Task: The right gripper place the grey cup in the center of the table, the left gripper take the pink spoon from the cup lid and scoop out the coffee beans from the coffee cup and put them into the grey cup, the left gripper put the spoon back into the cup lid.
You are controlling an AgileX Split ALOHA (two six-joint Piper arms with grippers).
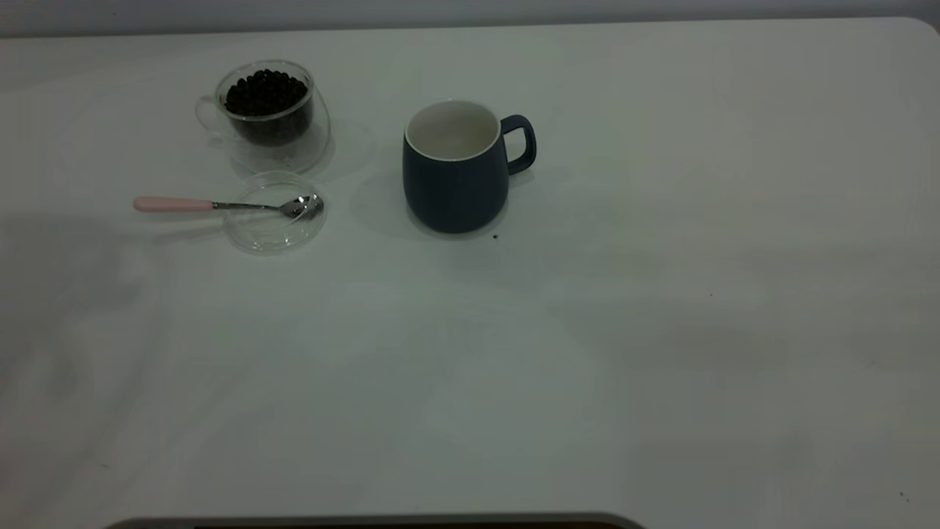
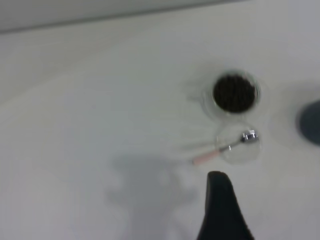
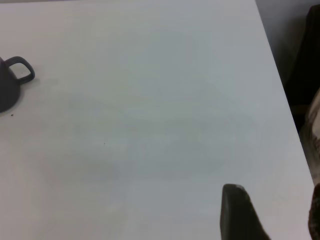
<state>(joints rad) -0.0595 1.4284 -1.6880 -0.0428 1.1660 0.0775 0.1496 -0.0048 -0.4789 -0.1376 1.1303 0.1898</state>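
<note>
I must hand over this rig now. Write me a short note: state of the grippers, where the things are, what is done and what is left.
Grippers: the left gripper is above the table, short of the spoon, holding nothing visible. The right gripper is near the table's right edge, away from everything.
Things: the grey cup stands upright near the center, inside apparently empty. The coffee cup is full of coffee beans. The pink spoon lies with its bowl on the cup lid and its handle sticking out to the left.
Done: the grey cup looks placed.
Left: take the spoon, scoop beans into the grey cup, return the spoon.
</note>
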